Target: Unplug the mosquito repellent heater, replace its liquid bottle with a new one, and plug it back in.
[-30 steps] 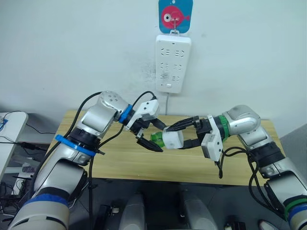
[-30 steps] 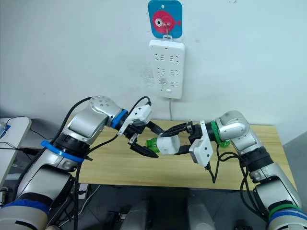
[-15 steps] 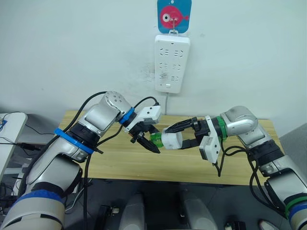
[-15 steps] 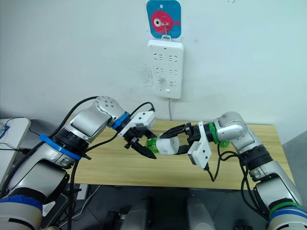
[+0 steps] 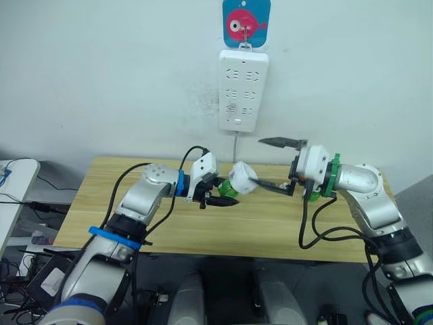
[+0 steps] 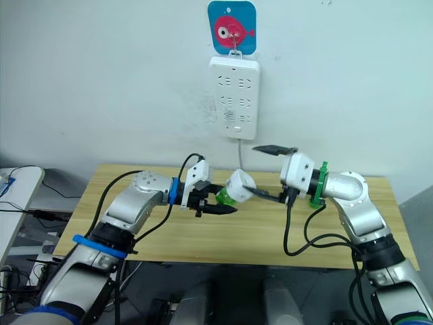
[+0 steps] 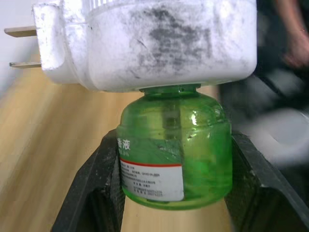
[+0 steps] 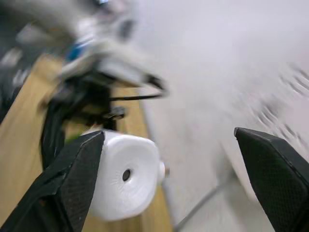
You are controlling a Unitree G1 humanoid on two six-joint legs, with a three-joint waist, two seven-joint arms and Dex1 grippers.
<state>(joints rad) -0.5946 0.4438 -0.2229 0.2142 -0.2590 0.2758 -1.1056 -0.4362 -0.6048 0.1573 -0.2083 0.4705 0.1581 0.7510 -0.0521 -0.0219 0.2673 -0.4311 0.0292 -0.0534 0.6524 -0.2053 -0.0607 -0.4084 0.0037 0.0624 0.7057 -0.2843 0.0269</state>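
1. Your heater (image 5: pixel 242 178) hangs in the air above the table (image 5: pixel 325 230), roughly midway between your 2 arms and below the power strip (image 5: pixel 243 89) on the wall. It is tilted, its white body toward your right arm. In the right wrist view its round top with the small vent hole (image 8: pixel 126 175) faces that camera.
2. The green bottle (image 7: pixel 175 145) is attached under the heater. In the left wrist view its neck goes up into the white housing, and a white label with a red line sits on its front. The 2 plug pins (image 7: pixel 21 47) stick out from the heater's side, plugged into nothing.
3. Your left gripper (image 5: pixel 220 195) is clamped on the bottle, 1 black finger (image 7: pixel 91 193) pressed against each side of the green glass.
4. Your right gripper (image 5: pixel 274 164) stands spread wide apart. 1 finger (image 5: pixel 281 143) points left, high in front of the wall, the other (image 5: pixel 270 185) runs low toward the heater and reaches its edge. You cannot tell from these views whether that lower finger touches the heater.
5. The strip hangs from a blue hook plate with a pink fish (image 5: pixel 246 22), and its cord (image 5: pixel 235 147) drops behind the table.
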